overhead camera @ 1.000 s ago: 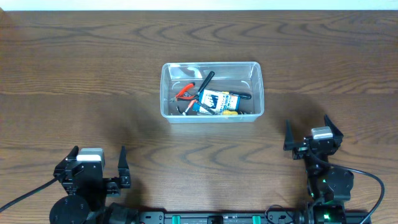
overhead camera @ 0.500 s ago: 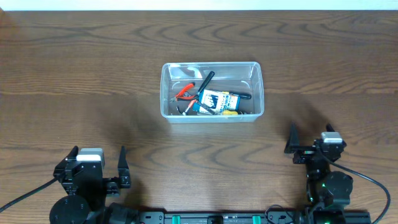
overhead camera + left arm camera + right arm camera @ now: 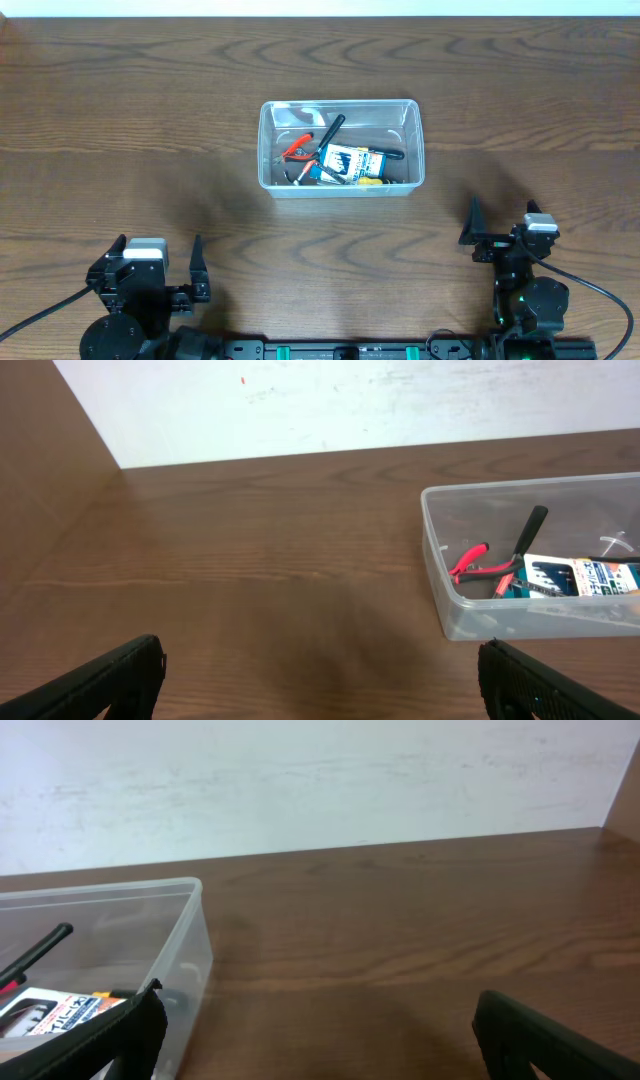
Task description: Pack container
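The clear plastic container (image 3: 410,110) stands mid-table. Inside it lie red-handled pliers (image 3: 296,148), a black-handled tool (image 3: 330,132), a blue-and-white box (image 3: 350,160) and a small yellow item (image 3: 371,182). It also shows in the left wrist view (image 3: 440,560) and the right wrist view (image 3: 190,935). My left gripper (image 3: 158,262) is open and empty at the front left, well short of the container. My right gripper (image 3: 508,230) is open and empty at the front right, also apart from it.
The wooden table (image 3: 120,120) runs to a white wall (image 3: 320,780) at the far side. Both arm bases sit at the near table edge.
My right gripper has drawn back toward the near edge and a little to the right. The left arm and the container have not moved.
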Action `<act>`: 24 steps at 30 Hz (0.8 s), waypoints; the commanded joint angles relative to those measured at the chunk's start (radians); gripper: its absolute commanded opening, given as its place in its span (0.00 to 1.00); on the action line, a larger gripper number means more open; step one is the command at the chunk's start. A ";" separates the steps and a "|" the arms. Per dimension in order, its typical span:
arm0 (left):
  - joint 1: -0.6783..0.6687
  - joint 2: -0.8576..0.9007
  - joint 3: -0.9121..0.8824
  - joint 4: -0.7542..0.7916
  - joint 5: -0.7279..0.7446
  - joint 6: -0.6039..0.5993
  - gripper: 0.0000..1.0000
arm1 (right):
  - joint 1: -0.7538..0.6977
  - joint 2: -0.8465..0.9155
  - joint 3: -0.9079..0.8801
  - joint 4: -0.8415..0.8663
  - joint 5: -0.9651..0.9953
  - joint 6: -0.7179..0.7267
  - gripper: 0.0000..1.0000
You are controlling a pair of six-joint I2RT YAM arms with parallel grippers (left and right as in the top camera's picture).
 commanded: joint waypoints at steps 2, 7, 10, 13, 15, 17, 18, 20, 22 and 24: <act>-0.003 -0.007 0.002 0.000 -0.009 -0.005 0.98 | -0.011 -0.008 -0.001 -0.005 0.014 0.019 0.99; -0.003 -0.007 0.002 0.000 -0.009 -0.005 0.98 | -0.011 -0.008 -0.001 -0.005 0.014 0.019 0.99; -0.003 -0.007 0.002 0.000 -0.009 -0.005 0.98 | -0.011 -0.008 -0.002 -0.005 0.014 0.019 0.99; -0.003 -0.007 0.002 0.000 -0.009 -0.005 0.98 | -0.011 -0.008 -0.002 -0.005 0.014 0.019 0.99; -0.003 -0.007 0.002 -0.004 -0.009 -0.005 0.98 | -0.011 -0.008 -0.002 -0.005 0.014 0.019 0.99; -0.002 -0.008 0.002 -0.039 -0.008 -0.006 0.98 | -0.011 -0.008 -0.002 -0.005 0.014 0.019 0.99; 0.008 -0.008 0.002 -0.046 0.002 -0.020 0.98 | -0.011 -0.008 -0.001 -0.005 0.014 0.019 0.99; 0.056 -0.008 -0.001 -0.058 0.078 -0.043 0.98 | -0.011 -0.008 -0.002 -0.005 0.014 0.019 0.99; 0.131 -0.009 -0.018 -0.041 0.158 -0.042 0.98 | -0.011 -0.008 -0.001 -0.005 0.014 0.019 0.99; 0.208 -0.013 -0.055 0.018 0.219 -0.040 0.98 | -0.011 -0.008 -0.001 -0.005 0.014 0.019 0.99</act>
